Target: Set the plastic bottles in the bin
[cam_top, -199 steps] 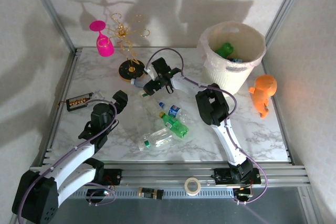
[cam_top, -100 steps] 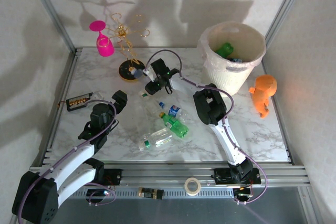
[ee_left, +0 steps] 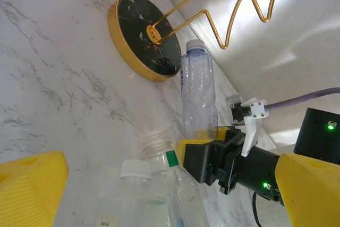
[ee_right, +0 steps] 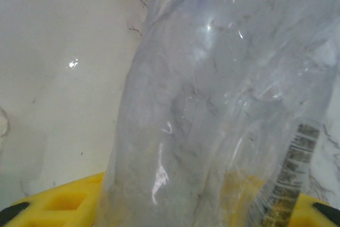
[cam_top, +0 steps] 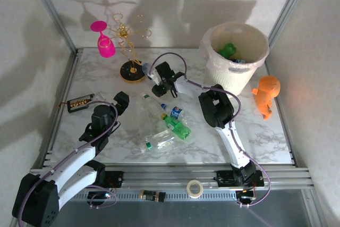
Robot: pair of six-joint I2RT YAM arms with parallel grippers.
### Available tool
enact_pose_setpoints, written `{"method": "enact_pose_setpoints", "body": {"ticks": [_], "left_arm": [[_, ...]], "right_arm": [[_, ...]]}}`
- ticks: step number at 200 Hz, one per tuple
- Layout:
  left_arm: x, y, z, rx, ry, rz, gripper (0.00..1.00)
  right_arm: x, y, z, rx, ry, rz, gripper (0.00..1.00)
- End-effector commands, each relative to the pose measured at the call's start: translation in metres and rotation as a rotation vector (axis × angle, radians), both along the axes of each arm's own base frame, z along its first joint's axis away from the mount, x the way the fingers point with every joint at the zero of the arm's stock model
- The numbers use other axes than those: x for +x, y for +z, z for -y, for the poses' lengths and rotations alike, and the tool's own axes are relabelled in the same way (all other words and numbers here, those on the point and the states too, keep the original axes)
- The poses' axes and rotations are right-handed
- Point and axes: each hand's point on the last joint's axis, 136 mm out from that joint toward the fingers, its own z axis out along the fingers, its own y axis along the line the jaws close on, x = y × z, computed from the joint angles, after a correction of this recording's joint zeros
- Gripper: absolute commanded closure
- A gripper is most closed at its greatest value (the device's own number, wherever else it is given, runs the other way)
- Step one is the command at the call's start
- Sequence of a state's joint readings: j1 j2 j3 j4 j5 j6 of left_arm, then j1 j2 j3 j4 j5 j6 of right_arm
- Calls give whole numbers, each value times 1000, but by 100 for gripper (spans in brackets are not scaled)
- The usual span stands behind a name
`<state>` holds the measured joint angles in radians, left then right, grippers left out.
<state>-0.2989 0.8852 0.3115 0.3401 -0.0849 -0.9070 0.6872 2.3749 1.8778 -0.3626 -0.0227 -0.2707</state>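
Clear bottle (ee_left: 198, 89) clamped in right gripper (ee_left: 202, 144), just beside black gold-rimmed base (ee_left: 130, 33), left gripper (cam_top: 120, 102) held wide open, bin (cam_top: 212, 38) well apart.

at least five bottles (cam_top: 178, 126) outside one bin (cam_top: 212, 63), one pink glass (cam_top: 105, 46), one orange figure (cam_top: 265, 93)

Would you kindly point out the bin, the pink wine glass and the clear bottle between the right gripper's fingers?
bin (cam_top: 234, 81), top external view, front wall
pink wine glass (cam_top: 106, 48), top external view, bowl
clear bottle (ee_left: 197, 91), left wrist view, middle of body
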Motion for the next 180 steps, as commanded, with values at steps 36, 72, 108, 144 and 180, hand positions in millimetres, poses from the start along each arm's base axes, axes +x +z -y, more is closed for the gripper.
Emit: {"method": "enact_pose_setpoints", "body": {"ticks": [36, 72, 108, 144, 180], "left_arm": [[2, 2, 9, -54, -39, 19, 0], [5, 6, 15, -65, -69, 30, 0], [10, 9, 24, -81, -95, 38, 0], [18, 13, 41, -83, -144, 44, 0], [25, 17, 62, -50, -200, 47, 0]], "right_arm": [[-10, 56, 17, 147, -40, 36, 60], [-27, 79, 38, 205, -92, 37, 62], [-42, 115, 59, 236, -134, 73, 64], [-51, 171, 76, 296, -159, 147, 64], [-61, 233, 97, 379, -179, 231, 64]]}}
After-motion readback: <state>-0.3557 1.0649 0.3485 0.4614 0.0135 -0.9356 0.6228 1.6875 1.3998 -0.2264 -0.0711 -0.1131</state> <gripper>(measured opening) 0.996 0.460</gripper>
